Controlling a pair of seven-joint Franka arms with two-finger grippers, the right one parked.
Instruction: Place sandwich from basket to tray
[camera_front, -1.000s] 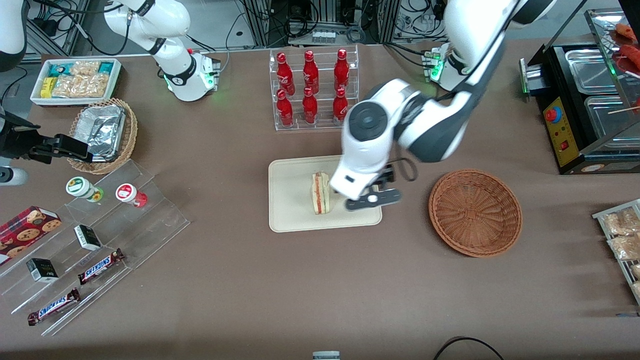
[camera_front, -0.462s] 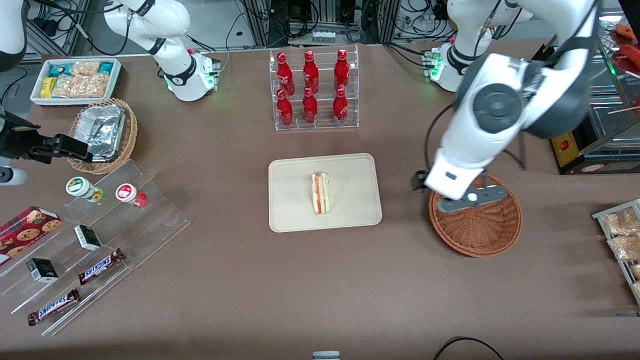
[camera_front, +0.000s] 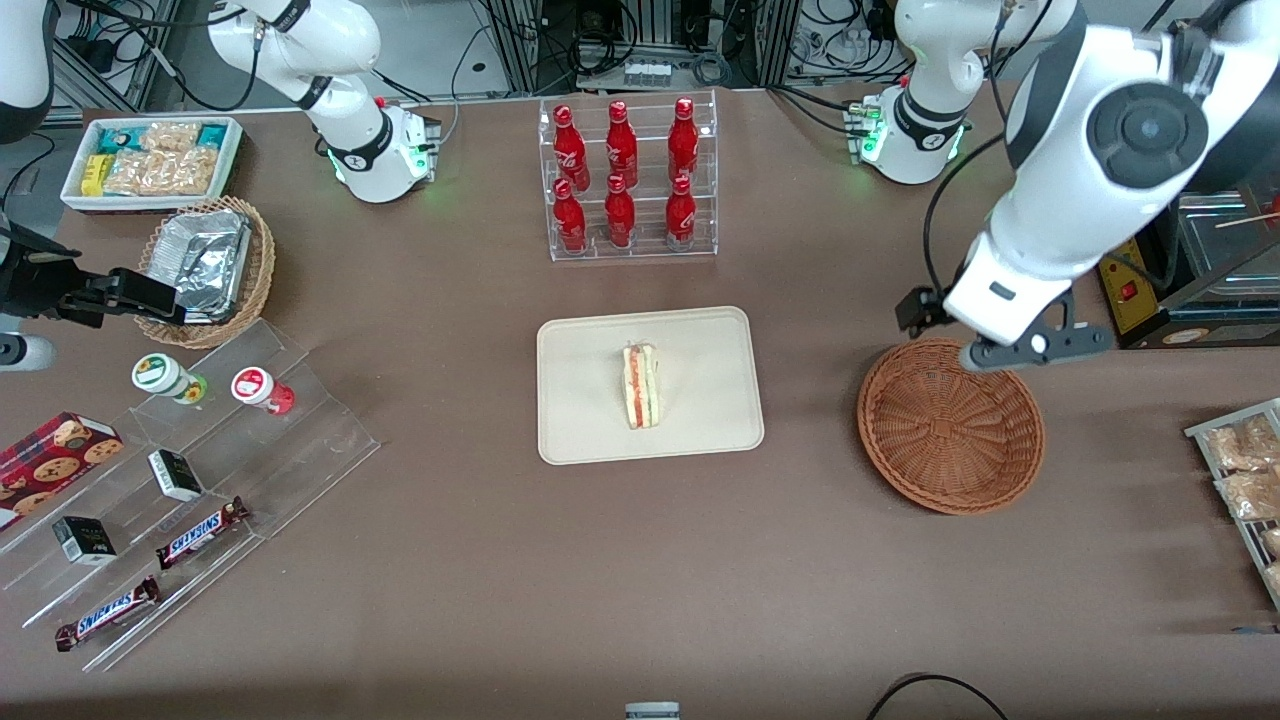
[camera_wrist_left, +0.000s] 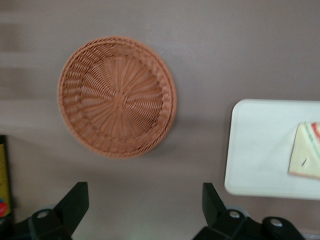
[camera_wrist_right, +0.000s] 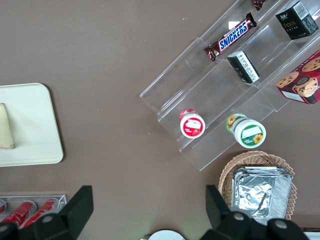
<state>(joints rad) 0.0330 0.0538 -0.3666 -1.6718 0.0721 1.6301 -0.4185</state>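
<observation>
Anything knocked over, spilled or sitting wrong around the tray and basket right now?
Nothing stands out. The sandwich rests inside the tray, clear of its rim. The basket sits upright and empty. The gripper hangs open above the basket's edge, holding nothing.

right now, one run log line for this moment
sandwich: on tray | basket: empty | gripper: open, above table by basket

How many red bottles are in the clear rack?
6: three bottles in the row farther from the camera, three in the nearer row. None seem hidden. The hand hangs open above the basket's rim.
</observation>
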